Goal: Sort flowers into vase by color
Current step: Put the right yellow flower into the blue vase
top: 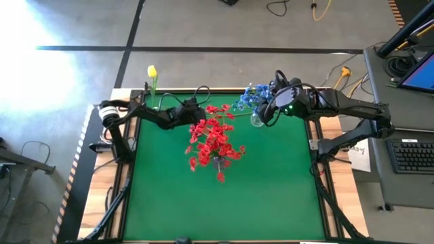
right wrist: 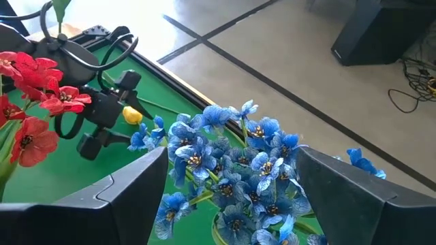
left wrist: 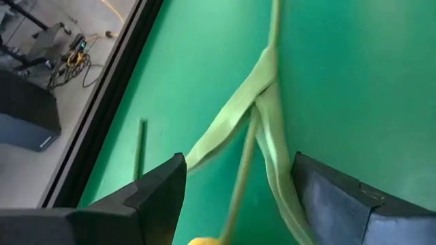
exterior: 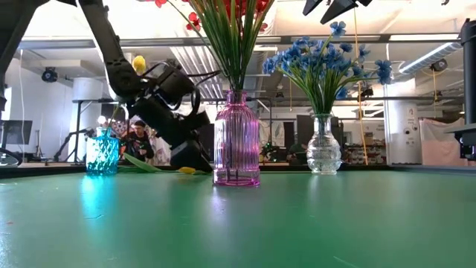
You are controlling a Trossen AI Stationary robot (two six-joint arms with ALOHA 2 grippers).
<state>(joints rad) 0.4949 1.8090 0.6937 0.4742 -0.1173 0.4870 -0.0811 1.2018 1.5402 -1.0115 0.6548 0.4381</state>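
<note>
On the green bench (top: 271,183), the left hand (left wrist: 235,197), at upper centre-left, straddles a lying yellow tulip (exterior: 186,170) partly open, apparently to grasp it, while the right hand (right wrist: 231,197) hovers open and empty over the blue flowers (right wrist: 231,163), sorted in their clear vase (exterior: 324,152).

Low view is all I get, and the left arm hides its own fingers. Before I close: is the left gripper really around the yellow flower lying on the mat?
Observer: Yes. In the left wrist view the left gripper is open, and the lying yellow flower has its stem between the fingers, not yet gripped.
Operator: And the right arm? I only see tips at the top.
Observer: The right gripper is open and empty, hovering just above the blue flowers.
Operator: Is any yellow one sorted?
Observer: From above, one standing yellow flower rises at the table's far left edge, where the teal vase is.
</note>
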